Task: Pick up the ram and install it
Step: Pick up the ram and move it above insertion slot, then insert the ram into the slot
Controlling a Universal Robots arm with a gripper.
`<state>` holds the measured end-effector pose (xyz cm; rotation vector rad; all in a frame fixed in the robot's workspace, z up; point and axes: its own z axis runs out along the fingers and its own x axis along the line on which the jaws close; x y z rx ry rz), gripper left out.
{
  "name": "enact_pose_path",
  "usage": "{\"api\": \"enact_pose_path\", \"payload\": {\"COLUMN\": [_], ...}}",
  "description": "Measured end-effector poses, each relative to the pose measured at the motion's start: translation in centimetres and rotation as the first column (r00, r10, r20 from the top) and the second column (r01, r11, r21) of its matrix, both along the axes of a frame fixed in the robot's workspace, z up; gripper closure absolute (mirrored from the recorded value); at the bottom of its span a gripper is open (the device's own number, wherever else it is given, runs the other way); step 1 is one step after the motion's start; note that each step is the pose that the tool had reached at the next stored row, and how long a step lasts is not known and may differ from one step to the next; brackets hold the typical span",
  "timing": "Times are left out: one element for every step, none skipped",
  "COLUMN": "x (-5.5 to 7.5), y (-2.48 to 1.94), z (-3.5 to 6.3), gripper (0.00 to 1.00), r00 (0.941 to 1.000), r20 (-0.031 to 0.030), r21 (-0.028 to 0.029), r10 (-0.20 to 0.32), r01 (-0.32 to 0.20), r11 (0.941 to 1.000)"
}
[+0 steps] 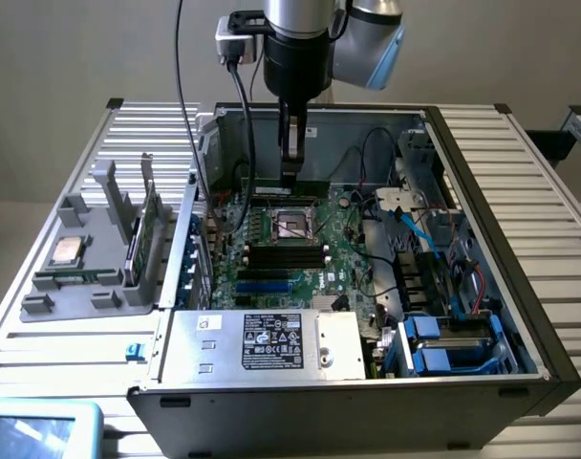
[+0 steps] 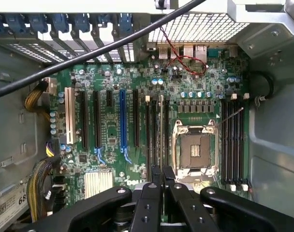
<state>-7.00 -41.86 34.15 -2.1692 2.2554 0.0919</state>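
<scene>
My gripper [image 1: 290, 174] reaches down into the open computer case [image 1: 482, 191], over the motherboard [image 1: 343, 244]. Its fingers are shut on the ram [image 1: 271, 188], a long narrow green stick held on edge at the slots beside the empty processor socket [image 1: 295, 226]. In the wrist view the ram [image 2: 160, 130] shows edge-on as a thin pale line running from the gripper [image 2: 161, 176] along the slots beside the socket [image 2: 194, 151]. I cannot tell whether it is fully seated.
A grey holder [image 1: 80, 277] outside the case at the exterior view's left carries a square silver processor chip [image 1: 66, 251] and an upright green card [image 1: 142, 234]. Black empty slots [image 1: 286, 254], cables [image 1: 405, 239] and drive bays [image 1: 443, 344] crowd the case. A black cable [image 2: 89, 60] crosses above the board.
</scene>
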Motion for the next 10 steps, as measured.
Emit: {"api": "enact_pose_path", "payload": {"x": [0.0,0.0,0.0,0.0,0.0,0.0,0.0,0.0,0.0,0.0], "y": [-0.01,-0.07,-0.08,-0.08,-0.08,-0.08,-0.08,-0.08,-0.08,-0.08], "z": [0.0,-0.07,-0.27,-0.43,-0.62,-0.78,-0.8,-0.8,-0.8,-0.8], "gripper": [0.89,0.89,0.89,0.89,0.89,0.89,0.89,0.89,0.89,0.89], "r00": [1.0,1.0,1.0,1.0,1.0,1.0,1.0,1.0,1.0,1.0], "r20": [0.0,-0.0001,0.0,-0.0003,-0.0002,-0.0002,-0.0003,-0.0003,-0.0003,-0.0003], "r21": [0.0,0.0004,0.0006,0.0002,0.0003,0.0004,0.0002,0.0002,0.0003,0.0003], "r10": [0.0,0.0,0.0,0.0,0.0,0.0,0.0,0.0,0.0,0.0], "r01": [0.0,0.0,0.0,0.0,0.0,0.0,0.0,0.0,0.0,0.0], "r11": [1.0,1.0,1.0,1.0,1.0,1.0,1.0,1.0,1.0,1.0]}}
